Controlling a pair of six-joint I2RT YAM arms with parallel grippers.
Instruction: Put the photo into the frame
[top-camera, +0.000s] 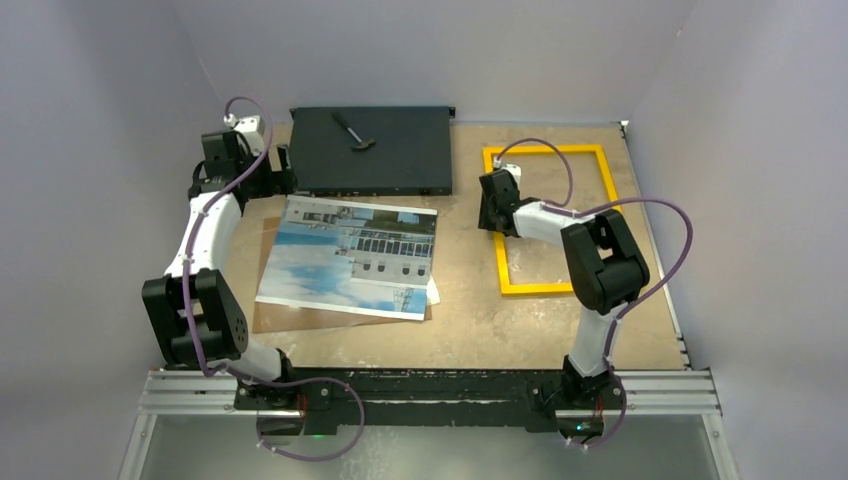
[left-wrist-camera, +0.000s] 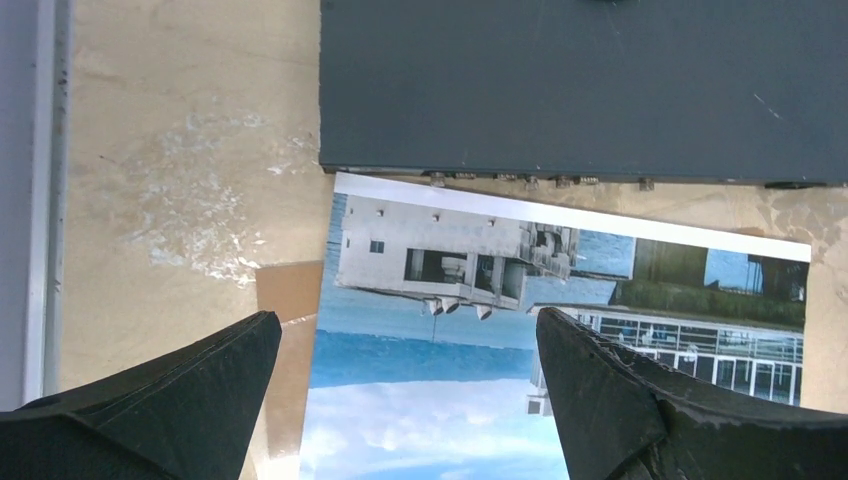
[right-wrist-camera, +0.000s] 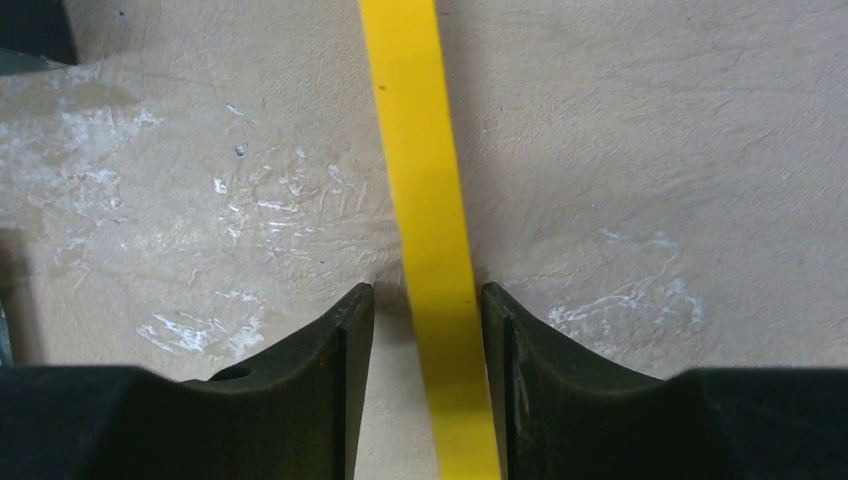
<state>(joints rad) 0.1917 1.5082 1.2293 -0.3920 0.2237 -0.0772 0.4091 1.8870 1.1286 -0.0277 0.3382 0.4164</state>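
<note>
The photo, a pale building against blue sky, lies face up at the table's centre left, on top of a brown board. My left gripper hovers over its far left corner, open, and in the left wrist view the photo shows between the spread tips of the left gripper. The yellow frame lies flat at the right. My right gripper is down at its left bar. In the right wrist view the right gripper straddles the frame: the right finger sits close against the bar and a gap remains at the left finger.
A flat black box lies along the back edge with a small dark tool on it, just beyond the photo. The brown backing board pokes out under the photo's left and near sides. Grey walls enclose the table.
</note>
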